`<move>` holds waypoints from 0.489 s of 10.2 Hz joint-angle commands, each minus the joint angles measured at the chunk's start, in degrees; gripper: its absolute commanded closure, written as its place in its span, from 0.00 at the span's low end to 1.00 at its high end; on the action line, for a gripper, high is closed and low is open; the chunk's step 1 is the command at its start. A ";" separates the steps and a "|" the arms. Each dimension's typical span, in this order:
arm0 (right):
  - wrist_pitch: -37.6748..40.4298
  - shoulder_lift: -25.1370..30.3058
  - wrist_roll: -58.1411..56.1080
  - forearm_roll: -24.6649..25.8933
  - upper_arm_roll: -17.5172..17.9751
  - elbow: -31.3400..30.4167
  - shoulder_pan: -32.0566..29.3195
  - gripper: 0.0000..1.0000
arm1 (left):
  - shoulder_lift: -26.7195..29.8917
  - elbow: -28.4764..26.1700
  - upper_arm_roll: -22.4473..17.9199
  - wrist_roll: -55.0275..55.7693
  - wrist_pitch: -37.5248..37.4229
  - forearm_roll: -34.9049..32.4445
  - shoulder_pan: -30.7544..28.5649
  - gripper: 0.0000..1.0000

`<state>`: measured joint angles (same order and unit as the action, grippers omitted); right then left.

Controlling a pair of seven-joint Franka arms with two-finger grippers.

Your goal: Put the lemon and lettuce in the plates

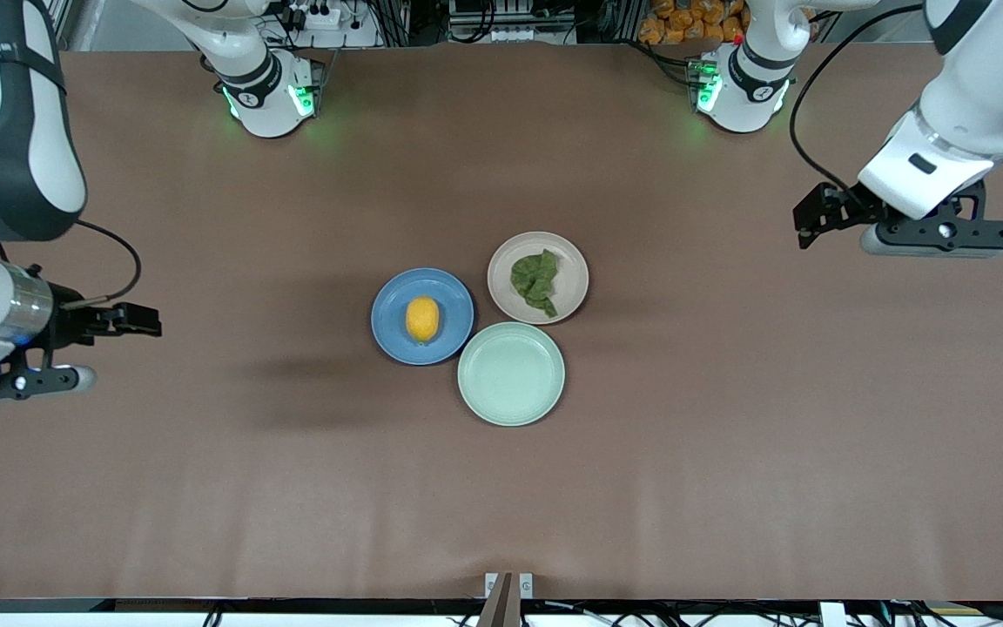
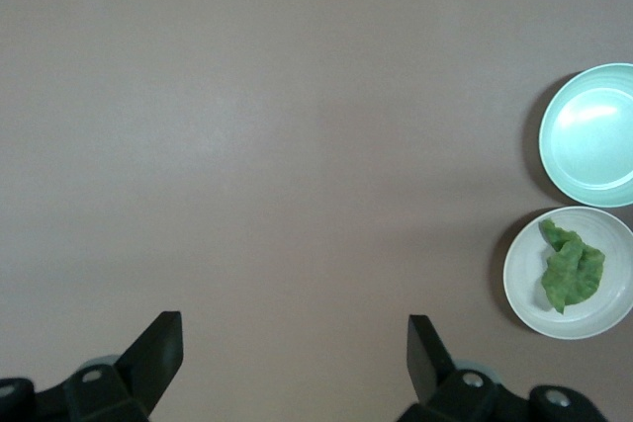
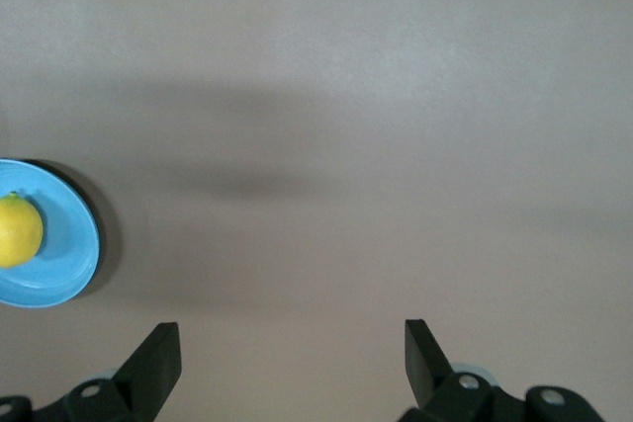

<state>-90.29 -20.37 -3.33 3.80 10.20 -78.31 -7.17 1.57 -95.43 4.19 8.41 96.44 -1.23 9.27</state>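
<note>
The yellow-orange lemon (image 1: pixel 422 319) (image 3: pixel 18 230) lies in the blue plate (image 1: pixel 393 335) (image 3: pixel 64 264) near the table's middle. Beside it, the dark green lettuce (image 1: pixel 537 279) (image 2: pixel 571 270) rests in the pale beige plate (image 1: pixel 573 277) (image 2: pixel 524 284). My left gripper (image 1: pixel 806 225) (image 2: pixel 295 343) hangs open over bare table toward the left arm's end, nothing between its fingers. My right gripper (image 1: pixel 146 322) (image 3: pixel 293 348) is open too, over bare table toward the right arm's end, well apart from the blue plate.
An empty mint green plate (image 1: pixel 511 374) (image 2: pixel 591 133) sits nearer to the front camera, touching both other plates. The brown table (image 1: pixel 728 453) spreads wide around the three plates. The arm bases stand along the table's robot edge.
</note>
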 commanded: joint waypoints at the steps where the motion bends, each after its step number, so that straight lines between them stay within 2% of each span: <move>1: 2.39 5.33 -0.27 0.51 -1.05 -1.06 -0.31 0.00 | -0.96 4.63 -1.55 -4.01 -5.02 3.24 0.22 0.00; 5: 5.38 12.18 -0.01 0.16 -2.63 -4.56 0.57 0.00 | -1.05 6.40 -2.43 -5.95 -7.58 2.98 0.22 0.00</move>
<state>-84.95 -11.85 -3.33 3.78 8.38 -79.17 -7.11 1.38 -90.83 2.24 4.06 90.35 0.88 9.21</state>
